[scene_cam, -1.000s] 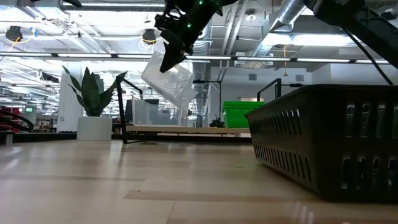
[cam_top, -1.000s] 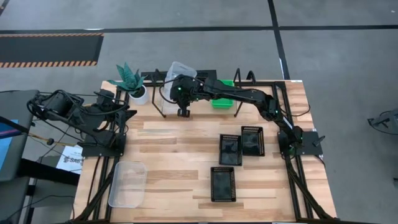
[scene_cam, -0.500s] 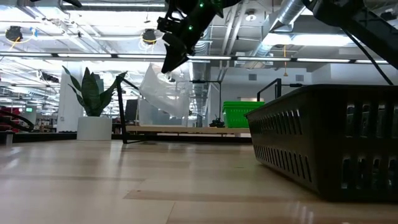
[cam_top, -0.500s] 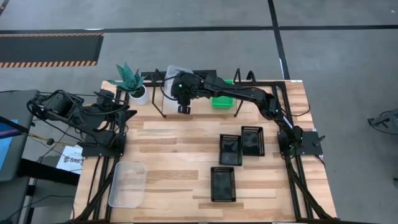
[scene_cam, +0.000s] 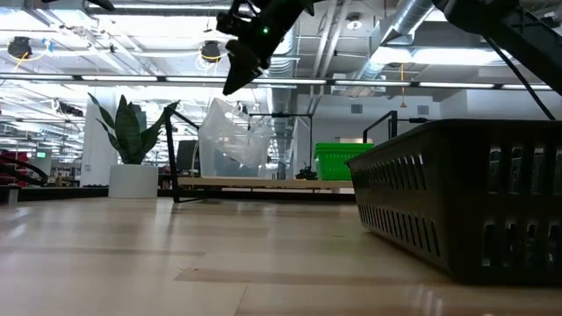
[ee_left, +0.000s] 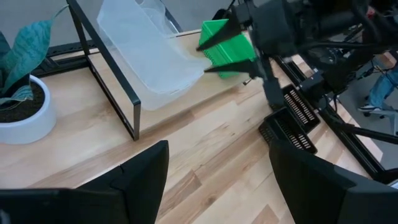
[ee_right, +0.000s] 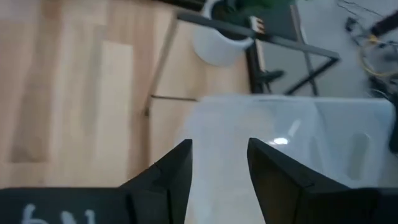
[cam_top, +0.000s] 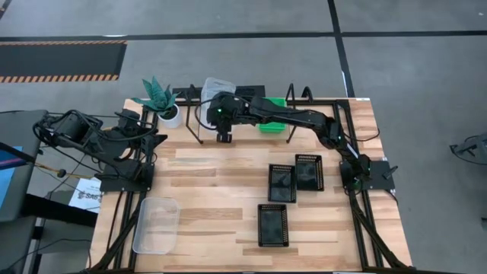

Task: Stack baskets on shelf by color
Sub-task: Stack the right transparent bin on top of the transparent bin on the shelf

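Observation:
My right gripper (cam_top: 222, 116) (scene_cam: 233, 83) (ee_right: 219, 143) is open and hovers just above a clear basket (scene_cam: 230, 140) (ee_left: 149, 56) (ee_right: 280, 124). That basket lies tilted at the left end of the shelf (scene_cam: 263, 183), apparently on another clear one. Green baskets (cam_top: 272, 124) (scene_cam: 338, 162) (ee_left: 227, 46) stand stacked farther right on the shelf. Three black baskets (cam_top: 281, 183) and one clear basket (cam_top: 156, 224) sit on the table. My left gripper (cam_top: 156, 138) (ee_left: 217, 155) waits open at the table's left edge.
A potted plant (cam_top: 161, 99) (scene_cam: 132, 140) stands beside the shelf's left end, close to the clear baskets. One black basket (scene_cam: 465, 202) fills the low view's right side. The shelf's black wire legs (ee_left: 118, 81) stand on the table near its far edge.
The clear basket hung tilted from my right gripper a second ago. It has come down onto the shelf's left end and now rests there, still tilted. My right gripper has since risen a little, and the basket has stayed below it.

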Action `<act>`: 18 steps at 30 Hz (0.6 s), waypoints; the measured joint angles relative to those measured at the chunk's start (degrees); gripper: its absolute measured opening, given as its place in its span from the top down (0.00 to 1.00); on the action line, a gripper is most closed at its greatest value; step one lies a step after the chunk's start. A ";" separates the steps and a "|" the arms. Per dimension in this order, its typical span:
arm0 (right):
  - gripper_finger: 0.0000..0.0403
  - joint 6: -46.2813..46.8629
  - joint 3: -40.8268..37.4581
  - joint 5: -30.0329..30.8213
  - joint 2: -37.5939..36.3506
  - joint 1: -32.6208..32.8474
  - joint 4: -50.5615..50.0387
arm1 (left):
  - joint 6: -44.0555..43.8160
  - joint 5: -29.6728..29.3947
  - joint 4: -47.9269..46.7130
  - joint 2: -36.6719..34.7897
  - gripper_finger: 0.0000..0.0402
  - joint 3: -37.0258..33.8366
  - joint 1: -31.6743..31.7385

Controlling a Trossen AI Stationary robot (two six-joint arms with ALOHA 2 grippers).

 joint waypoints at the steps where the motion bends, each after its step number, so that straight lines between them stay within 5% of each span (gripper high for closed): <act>1: 0.56 0.49 0.00 -0.86 0.00 0.21 0.25 | 0.00 0.02 -0.25 -0.02 0.34 0.00 -0.01; 13: 0.54 1.47 -0.10 -3.58 3.50 -2.37 -1.80 | -0.79 0.04 -1.09 0.00 0.34 0.00 -0.01; 18: 0.69 1.59 -0.04 -3.32 3.32 -2.18 -1.08 | -0.82 0.47 -1.07 -0.02 0.34 0.00 0.01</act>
